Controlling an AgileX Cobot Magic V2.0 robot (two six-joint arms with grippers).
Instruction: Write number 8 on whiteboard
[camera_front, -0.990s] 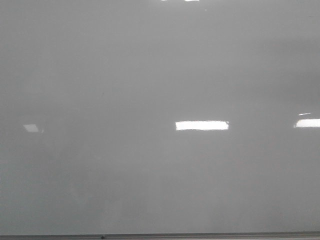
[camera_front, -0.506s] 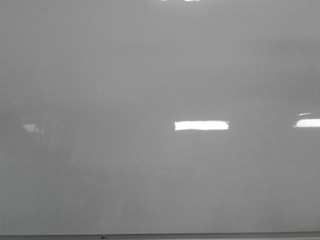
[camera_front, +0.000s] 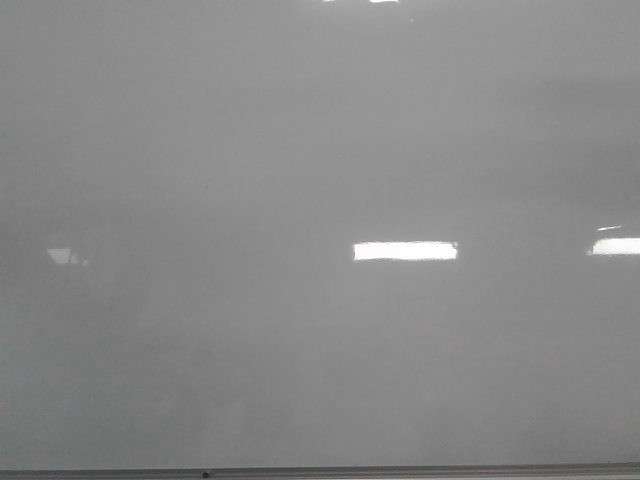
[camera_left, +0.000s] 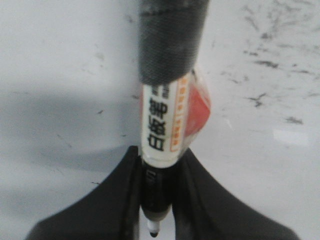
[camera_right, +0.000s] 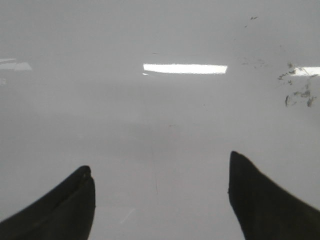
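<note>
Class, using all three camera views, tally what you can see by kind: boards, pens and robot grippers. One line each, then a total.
Whiteboard: 1
Marker pen: 1, held in the left gripper
Grippers: 2, the left one and the right gripper, its fingers apart
Total: 4

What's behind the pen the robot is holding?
Behind the marker pen, clamped in the left gripper, is the whiteboard, pale with small dark smudges. The strip of board directly behind the pen and the jaws is covered.
</note>
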